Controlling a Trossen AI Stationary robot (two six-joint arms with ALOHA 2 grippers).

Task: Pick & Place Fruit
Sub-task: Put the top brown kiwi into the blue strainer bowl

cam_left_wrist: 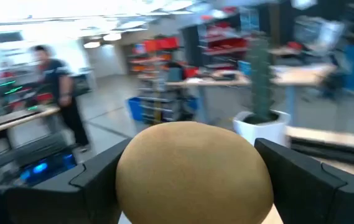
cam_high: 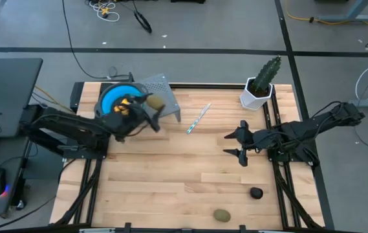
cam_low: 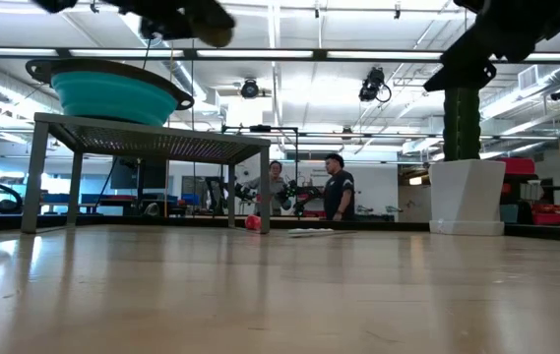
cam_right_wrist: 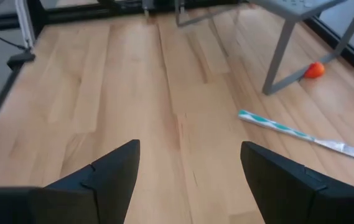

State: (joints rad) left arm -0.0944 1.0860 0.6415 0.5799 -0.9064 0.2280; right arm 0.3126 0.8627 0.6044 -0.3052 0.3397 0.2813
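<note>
An olive-green oval fruit (cam_left_wrist: 192, 168) sits between the fingers of my left gripper (cam_high: 152, 103), which is shut on it. It hangs in the air by the right rim of the blue bowl (cam_high: 114, 97), and the bowl stands on a grey mesh stand (cam_high: 164, 90). A yellow-orange piece (cam_high: 127, 102) shows in the bowl. Another olive-green fruit (cam_high: 221, 215) and a dark round fruit (cam_high: 255, 193) lie on the table near its front edge. A small orange piece (cam_right_wrist: 313, 70) lies under the stand. My right gripper (cam_high: 230, 144) hangs open above the table's right half, holding nothing. My left gripper pinches the olive-green fruit by its two opposite sides (cam_left_wrist: 127, 180) between its two fingers (cam_left_wrist: 96, 180). The fingers lie about level and come from the table's left. The fruit is lifted clear, above the stand and beside the bowl.
A cactus-like plant in a white pot (cam_high: 261, 87) stands at the table's far right. A thin pale striped stick (cam_high: 198, 118) lies mid-table, right of the stand. The wooden table (cam_high: 171, 175) is bare across its middle and left front. People stand far off in the room (cam_low: 304, 189).
</note>
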